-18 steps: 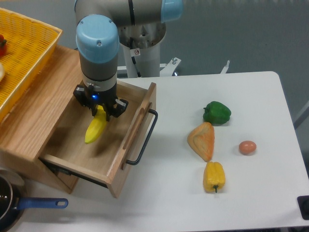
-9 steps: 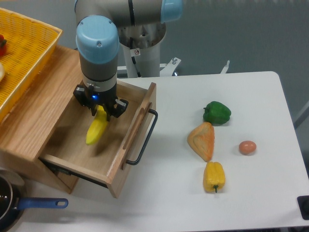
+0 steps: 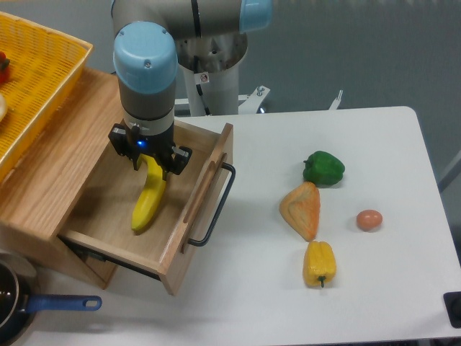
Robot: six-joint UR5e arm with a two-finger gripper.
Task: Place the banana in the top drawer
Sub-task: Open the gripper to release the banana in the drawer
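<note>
The banana [image 3: 148, 202] lies on the floor of the pulled-out top drawer [image 3: 108, 216], its stem end still up between my fingers. My gripper [image 3: 150, 163] hangs over the back of the drawer, pointing straight down. Its jaws stand slightly apart around the banana's upper end, open and not pressing on it. The drawer's black bar handle [image 3: 218, 209] faces the table on the right.
A yellow mesh basket [image 3: 32, 86] sits on top of the wooden cabinet at the left. On the white table lie a green pepper [image 3: 323, 167], an orange wedge [image 3: 302, 209], an egg [image 3: 369, 220] and a yellow pepper [image 3: 319, 263]. A blue-handled pan [image 3: 29, 306] sits bottom left.
The banana has dropped from the gripper's hold and now rests lower and flatter on the drawer floor. The jaws have parted a little; the arm has hardly moved.
</note>
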